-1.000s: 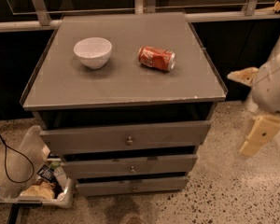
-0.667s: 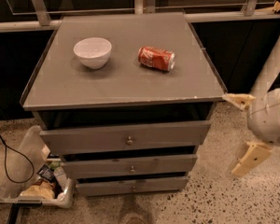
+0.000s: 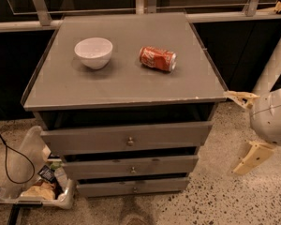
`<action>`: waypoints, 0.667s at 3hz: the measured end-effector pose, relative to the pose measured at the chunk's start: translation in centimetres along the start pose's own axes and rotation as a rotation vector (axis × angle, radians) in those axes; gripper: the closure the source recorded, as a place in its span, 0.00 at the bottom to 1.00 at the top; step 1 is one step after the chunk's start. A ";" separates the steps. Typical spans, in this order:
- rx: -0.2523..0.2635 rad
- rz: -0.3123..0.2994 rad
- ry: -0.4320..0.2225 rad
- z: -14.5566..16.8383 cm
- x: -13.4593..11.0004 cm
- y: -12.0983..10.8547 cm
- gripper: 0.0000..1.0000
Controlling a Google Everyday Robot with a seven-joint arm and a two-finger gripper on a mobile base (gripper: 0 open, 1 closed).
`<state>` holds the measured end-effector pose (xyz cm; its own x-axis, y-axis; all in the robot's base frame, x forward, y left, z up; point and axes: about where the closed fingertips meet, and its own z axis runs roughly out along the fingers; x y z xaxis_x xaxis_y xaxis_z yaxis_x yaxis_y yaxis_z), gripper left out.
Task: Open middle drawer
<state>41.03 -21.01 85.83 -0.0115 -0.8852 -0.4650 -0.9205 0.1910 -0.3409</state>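
A grey cabinet has three drawers with small round knobs. The middle drawer has its knob at the centre of its front. Its front sits a little behind the top drawer, which stands slightly out. The bottom drawer is below. My gripper is to the right of the cabinet, higher than the cabinet top and apart from it. It is open and empty, with one finger near the cabinet top's right corner and the other finger lower down.
A white bowl and a red can lying on its side rest on the cabinet top. A clear plastic bin with rubbish and a black cable are on the floor at the left. A rail and dark panels stand behind.
My gripper has moved down beside the cabinet's right side, but is still higher than the cabinet top. The drawers, bowl and can have not moved.
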 end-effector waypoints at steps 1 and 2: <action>-0.026 0.025 -0.021 1.2 -0.2 0.8 0.00; -0.079 0.080 -0.103 5.0 -0.2 2.5 0.00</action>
<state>40.69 -18.28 81.00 -0.0493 -0.8195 -0.5710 -0.9463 0.2212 -0.2357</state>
